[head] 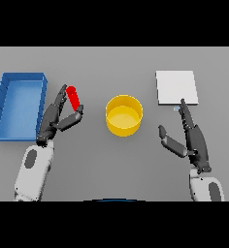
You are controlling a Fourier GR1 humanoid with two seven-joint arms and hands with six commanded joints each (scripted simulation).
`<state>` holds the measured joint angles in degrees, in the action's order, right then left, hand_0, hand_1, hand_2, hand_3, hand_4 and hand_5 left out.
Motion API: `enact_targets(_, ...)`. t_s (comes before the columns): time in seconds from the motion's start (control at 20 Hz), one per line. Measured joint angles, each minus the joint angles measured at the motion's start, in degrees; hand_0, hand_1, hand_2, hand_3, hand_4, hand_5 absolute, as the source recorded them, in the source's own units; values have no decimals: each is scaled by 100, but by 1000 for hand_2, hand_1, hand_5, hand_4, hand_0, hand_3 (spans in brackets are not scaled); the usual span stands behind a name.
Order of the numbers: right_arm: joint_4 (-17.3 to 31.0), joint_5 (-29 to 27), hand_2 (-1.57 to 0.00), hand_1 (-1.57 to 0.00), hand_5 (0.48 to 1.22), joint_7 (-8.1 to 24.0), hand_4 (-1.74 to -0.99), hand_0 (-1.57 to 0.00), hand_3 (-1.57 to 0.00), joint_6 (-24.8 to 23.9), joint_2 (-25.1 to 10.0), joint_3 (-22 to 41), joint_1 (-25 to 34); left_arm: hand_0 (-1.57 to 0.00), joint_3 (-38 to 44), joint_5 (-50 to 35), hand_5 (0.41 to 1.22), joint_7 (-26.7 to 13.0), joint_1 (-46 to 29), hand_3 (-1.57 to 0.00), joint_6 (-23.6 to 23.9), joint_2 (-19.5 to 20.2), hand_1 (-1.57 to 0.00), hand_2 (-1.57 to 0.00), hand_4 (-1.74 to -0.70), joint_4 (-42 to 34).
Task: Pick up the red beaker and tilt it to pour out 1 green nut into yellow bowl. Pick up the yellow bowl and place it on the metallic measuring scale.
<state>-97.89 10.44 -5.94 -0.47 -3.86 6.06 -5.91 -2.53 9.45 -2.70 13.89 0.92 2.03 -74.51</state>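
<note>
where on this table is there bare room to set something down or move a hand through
Bare grey table runs along the far edge, between the blue rectangular tray and the flat white square scale. The near strip in front of the round yellow bowl is also free. It is crowded beside the tray, where the left hand grips the red beaker. The right hand fills the space below the scale.

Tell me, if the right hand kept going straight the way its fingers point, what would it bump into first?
Probably the metallic measuring scale: the right hand points up-table, fingertips already at the scale's near edge, though their height above it is unclear.
</note>
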Motion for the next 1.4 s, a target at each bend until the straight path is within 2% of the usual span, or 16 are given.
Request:
enact_targets(0.05,-24,-3,1,1,687,-67,-1337,1,1,0,-28,-18,-40,1,119,-48,720,62,144,1,0,55,1,1,-1352,219)
enact_targets(0.25,32,-29,1,1,688,132,-1338,1,1,-31,-32,-74,37,1,282,-142,714,281,585,1,-13,-49,1,1,-1330,913)
enact_targets(0.3,6,-34,1,1,688,21,-1338,1,1,-9,-31,-56,-14,1,347,-160,712,326,707,1,-24,-7,1,1,-1323,1062)
enact_targets(0.4,37,-38,1,1,687,75,-1333,1,1,-16,14,-41,9,1,359,-94,711,445,925,1,31,-35,1,1,-1319,1326)
enact_targets(0.45,-10,-4,1,1,687,-47,-1331,1,1,-38,-1,-36,-17,1,372,-82,706,491,1012,1,34,-27,1,1,-1315,1413)
enact_targets(0.55,55,-30,1,1,684,39,-1329,1,1,-22,11,-48,12,1,426,-95,703,403,1205,1,37,-6,1,1,-1311,1561)
enact_targets(0.75,-4,-45,1,1,682,123,-1311,1,1,-18,-36,-78,-7,1,497,-114,715,492,1448,1,-44,30,1,1,-1332,1917)
enact_targets(0.85,-90,-5,1,1,682,43,-1298,1,1,-23,19,-2,-110,1,530,-120,735,733,1552,1,-39,11,1,1,-1363,2070)
enact_targets(0.9,-153,-44,1,1,683,99,-1295,1,1,-7,-36,-45,-112,1,560,-137,752,845,1604,-3,-23,-35,1,-30,-1389,2189)
enact_targets(0.95,-132,-16,1,1,684,184,-1291,1,1,-33,-59,-63,-29,-81,599,-146,770,851,1689,-75,34,-73,-84,-122,-1416,2289)
enact_targets(1.0,-87,-16,1,1,684,170,-1289,1,1,-27,-67,-71,-8,-253,677,-179,795,853,1784,-220,101,-79,-276,-307,-1444,2381)
enact_targets(1.1,-94,-23,1,1,683,77,-1285,1,1,-37,-69,-84,-6,-681,780,-254,949,865,1832,-706,167,-143,-701,-715,-1441,2529)
enact_targets(1.2,-93,-61,1,1,684,167,-1287,1,1,-2,-100,-107,10,-1001,738,-32,1047,1032,1941,-1018,505,-205,-1014,-1023,-1440,2693)
enact_targets(1.25,-47,-70,1,1,684,209,-1290,1,1,-19,-99,-133,43,-1115,729,40,1082,1194,1944,-1128,576,-238,-1125,-1133,-1443,2734)
enact_targets(1.35,-51,-38,1,1,682,29,-1293,1,1,0,-18,-44,-62,-1279,765,59,1132,1298,1953,-1288,576,-307,-1286,-1290,-1447,2757)
enact_targets(1.4,-78,-35,1,1,681,49,-1296,1,1,-12,-18,-45,-32,-1338,787,68,1132,1466,1940,-1344,554,-296,-1343,-1347,-1506,2790)
